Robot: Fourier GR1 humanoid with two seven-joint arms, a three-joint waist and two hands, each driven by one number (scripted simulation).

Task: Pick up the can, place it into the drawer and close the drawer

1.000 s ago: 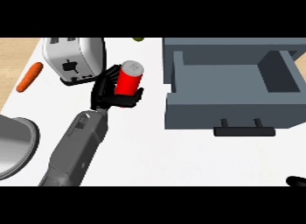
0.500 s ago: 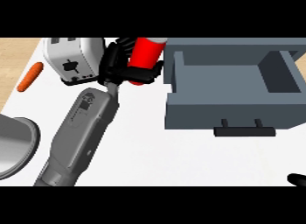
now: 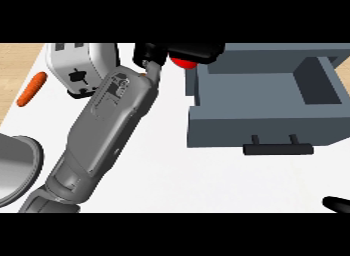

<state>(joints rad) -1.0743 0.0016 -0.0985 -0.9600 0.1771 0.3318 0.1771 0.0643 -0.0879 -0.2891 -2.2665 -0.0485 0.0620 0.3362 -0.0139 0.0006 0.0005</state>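
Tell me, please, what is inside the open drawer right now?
The drawer shows only its bare grey floor and walls; nothing lies in it. The left hand holds the red can at its back left corner, covering that bit of the rim.

White counter (image 3: 207,175) beside light wooden floor (image 3: 8,65).

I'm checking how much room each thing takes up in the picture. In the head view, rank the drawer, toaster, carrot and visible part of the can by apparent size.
Largest to smallest:
1. drawer
2. toaster
3. carrot
4. can, mostly hidden by the left hand, so only a red sliver shows; its true size is unsure.
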